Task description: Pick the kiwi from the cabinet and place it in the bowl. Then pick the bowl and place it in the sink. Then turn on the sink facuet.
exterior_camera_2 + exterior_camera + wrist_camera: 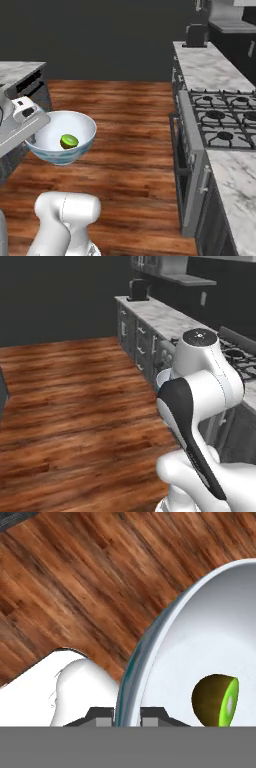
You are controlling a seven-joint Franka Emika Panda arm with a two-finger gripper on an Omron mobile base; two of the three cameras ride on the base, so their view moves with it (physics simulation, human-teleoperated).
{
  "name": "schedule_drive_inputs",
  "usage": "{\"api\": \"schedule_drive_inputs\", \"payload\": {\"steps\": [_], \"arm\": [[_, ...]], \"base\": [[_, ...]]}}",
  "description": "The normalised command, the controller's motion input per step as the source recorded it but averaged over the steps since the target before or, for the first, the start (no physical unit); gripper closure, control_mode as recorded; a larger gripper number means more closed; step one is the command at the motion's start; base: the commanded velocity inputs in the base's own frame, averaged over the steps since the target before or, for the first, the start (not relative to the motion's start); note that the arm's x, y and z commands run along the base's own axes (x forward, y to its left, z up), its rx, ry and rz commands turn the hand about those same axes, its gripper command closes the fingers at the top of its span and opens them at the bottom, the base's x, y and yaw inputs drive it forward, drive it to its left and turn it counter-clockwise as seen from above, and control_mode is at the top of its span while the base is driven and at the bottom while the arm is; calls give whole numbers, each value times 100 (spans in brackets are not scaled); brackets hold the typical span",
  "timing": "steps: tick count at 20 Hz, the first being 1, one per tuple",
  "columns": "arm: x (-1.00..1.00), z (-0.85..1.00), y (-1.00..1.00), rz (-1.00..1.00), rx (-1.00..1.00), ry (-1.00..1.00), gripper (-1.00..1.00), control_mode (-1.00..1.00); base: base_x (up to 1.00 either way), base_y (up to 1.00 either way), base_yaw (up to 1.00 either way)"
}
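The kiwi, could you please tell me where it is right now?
The kiwi lies inside the bowl, which the tool holds by its rim above the wooden floor, left in the right base view.

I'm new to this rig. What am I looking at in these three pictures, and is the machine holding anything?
It is a white robot arm on a driving base in a rendered kitchen. Two pictures come from cameras on the base, behind the arm to its left and right; the third looks along its hand. The hand grips the rim of a round white ceramic bowl with a pale blue outside, carried above the wooden floor. Inside lies a small lime-green kiwi. On the right stand a gas stove and a marble counter.
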Motion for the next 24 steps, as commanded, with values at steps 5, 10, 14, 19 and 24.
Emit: {"api": "schedule_drive_inputs", "payload": {"steps": [5, 10, 14, 19, 24], "arm": [[0, 0, 0, 0, 0, 0, 100, 100], [0, 0, 0, 0, 0, 0, 100, 100], [0, 0, 0, 0, 0, 0, 100, 100], [0, 0, 0, 0, 0, 0, 100, 100], [0, 0, 0, 0, 0, 0, 100, 100]], "base": [[34, -6, 77], [75, -5, 77], [100, -20, 67], [100, -38, 54], [100, -45, 52]]}}
